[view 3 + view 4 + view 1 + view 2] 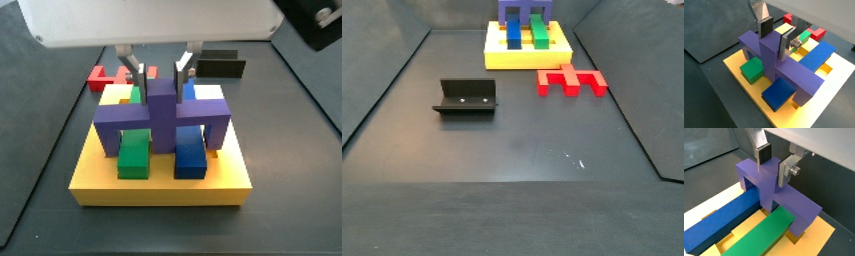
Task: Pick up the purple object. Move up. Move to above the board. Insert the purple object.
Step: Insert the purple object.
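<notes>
You are seeing no brand, label or writing on any piece in these views. The gripper (776, 162) is standing over the raised central stem of the purple object (774, 190), with one silver finger (761, 148) on each side of it. The jaws are standing around the stem; in a wrist view the dark pads are lying right at its faces, though you cannot tell for sure whether they are touching.

The purple object (163, 112) is positioned just above the board (163, 180), near the middle of a side view, its legs reaching down toward the yellow top. Its long axis is running left to right in that view, crossing over a green bar (134, 152) and a blue bar (190, 155) that are running front to back under the bridge. In a wrist view the green bar (761, 235) and blue bar (721, 220) are lying side by side between its legs.

A bare yellow margin is showing along the front and left edges of the board. In a side view, the board (529, 55) is sitting at the top centre, a red slotted piece (572, 81) is lying just beside its near edge, and the fixture (466, 97) is standing well apart, left of centre. The dark floor below them is offering wide open room.
</notes>
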### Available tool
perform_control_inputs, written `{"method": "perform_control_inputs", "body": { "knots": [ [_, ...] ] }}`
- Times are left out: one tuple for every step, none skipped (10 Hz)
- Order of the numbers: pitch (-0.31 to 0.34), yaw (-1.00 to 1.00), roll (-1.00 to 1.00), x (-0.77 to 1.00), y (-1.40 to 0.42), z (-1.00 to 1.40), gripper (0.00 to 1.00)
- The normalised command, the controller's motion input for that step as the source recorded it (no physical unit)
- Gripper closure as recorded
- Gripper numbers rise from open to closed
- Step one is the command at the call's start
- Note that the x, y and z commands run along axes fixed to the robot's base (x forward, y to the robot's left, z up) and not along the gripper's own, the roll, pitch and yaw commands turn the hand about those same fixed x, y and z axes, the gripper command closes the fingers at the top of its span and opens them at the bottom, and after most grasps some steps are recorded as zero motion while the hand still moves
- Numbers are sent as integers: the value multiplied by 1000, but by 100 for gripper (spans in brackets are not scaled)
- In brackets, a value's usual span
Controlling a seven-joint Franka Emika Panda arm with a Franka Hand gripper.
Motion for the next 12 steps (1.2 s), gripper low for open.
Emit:
{"method": "perform_control_inputs", "body": {
  "knots": [
    [-170,-57,-171,-11,0,-249,100],
    [-117,-63,-146,0,0,-180,100],
    [0,-83,-79,0,91,-3,100],
    [29,-43,-13,0,103,0,100],
    [106,-17,40,54,0,0,100],
    [123,-17,99,114,0,0,100],
    [137,-3,154,146,0,3,100],
    [130,0,173,143,-31,9,100],
    [127,0,189,160,-23,0,100],
    [103,-31,149,217,0,0,100],
    [0,-17,71,0,-46,-183,100],
    [-29,-37,16,-17,-29,-214,100]
  ]
}}
